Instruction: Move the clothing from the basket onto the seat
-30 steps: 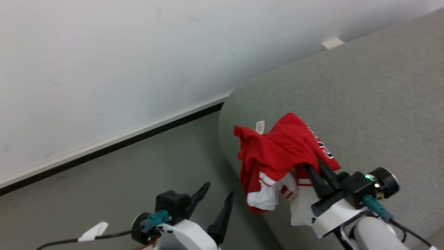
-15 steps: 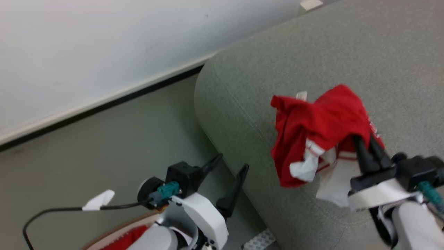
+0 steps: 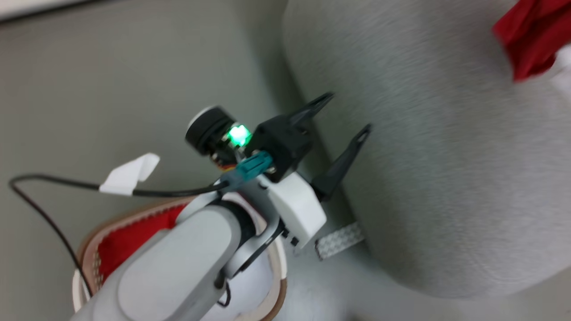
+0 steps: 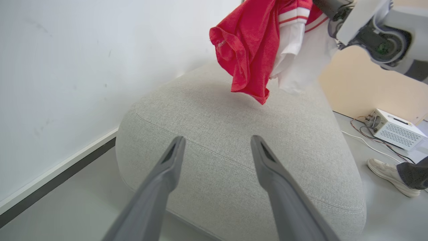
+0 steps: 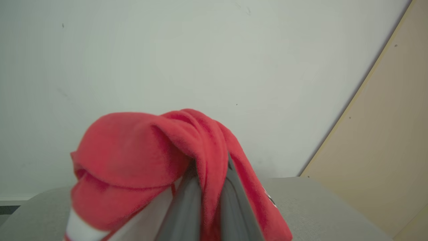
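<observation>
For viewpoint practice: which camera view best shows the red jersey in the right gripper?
Left wrist view: the red jersey hangs above the seat, white trim clear. Right wrist view shows it bunched over the fingers; head view, a blurred corner.

This looks like a robotics lab or test room rather than a home. A bare white painted wall (image 4: 60, 67) meets a smooth grey floor (image 3: 111, 80) along a plain dark skirting strip (image 4: 50, 184). A large grey woven-fabric upholstered seat (image 4: 234, 157) stands near that wall. Beyond it, on the floor, a white vented electronics box (image 4: 396, 129) trails loose wires (image 4: 357, 126) in front of a plain beige board (image 4: 367, 87). A person's foot in a pale shoe (image 4: 389, 172) stands close by.
</observation>
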